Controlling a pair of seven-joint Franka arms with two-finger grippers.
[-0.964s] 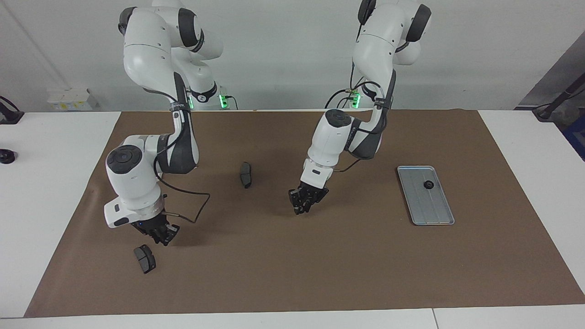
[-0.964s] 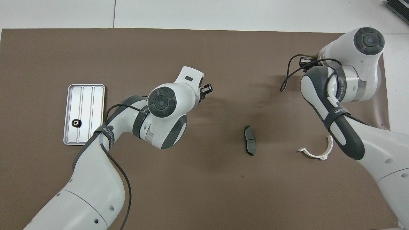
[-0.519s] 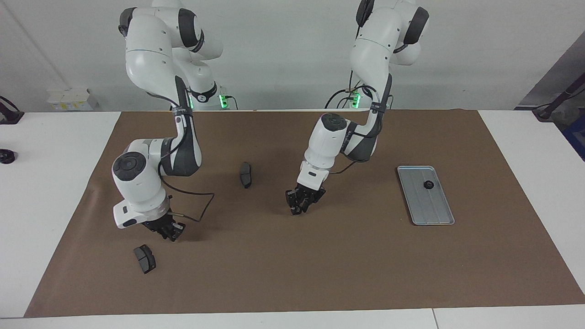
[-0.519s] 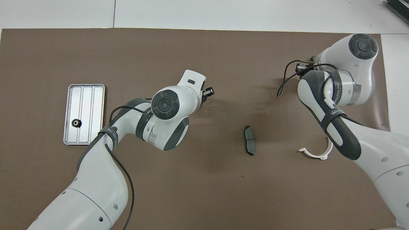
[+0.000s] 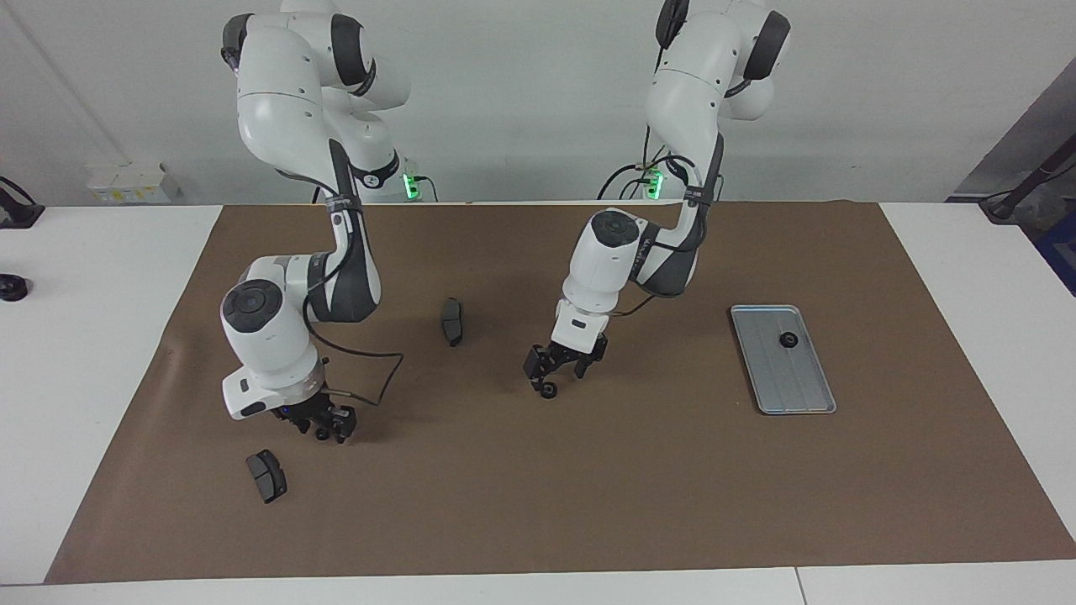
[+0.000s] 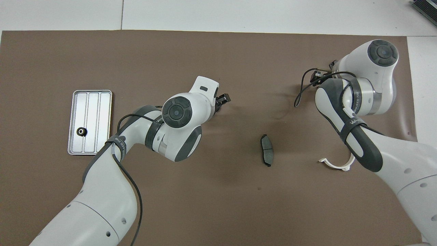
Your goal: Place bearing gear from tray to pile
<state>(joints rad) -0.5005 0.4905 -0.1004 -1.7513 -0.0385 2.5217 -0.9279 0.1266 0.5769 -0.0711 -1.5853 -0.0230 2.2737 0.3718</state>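
A small black bearing gear (image 5: 788,339) (image 6: 81,131) lies in the silver tray (image 5: 797,388) (image 6: 90,102) at the left arm's end of the table. My left gripper (image 5: 557,374) (image 6: 222,100) is low over the middle of the mat, open, with another small black gear (image 5: 549,391) on the mat just under its fingertips. The pile is scattered: one brake pad (image 5: 452,321) (image 6: 266,149) beside the left gripper, one brake pad (image 5: 266,476) and a white half-ring (image 6: 338,164) by the right arm. My right gripper (image 5: 329,430) is open, low above the mat beside that second pad.
A brown mat (image 5: 538,504) covers the white table. The right arm hides its own gripper and the second brake pad in the overhead view. A small black object (image 5: 12,288) sits on the table off the mat at the right arm's end.
Both grippers have opened. A gear now shows on the mat under the left gripper. The right gripper has shifted sideways, away from the brake pad beside it.
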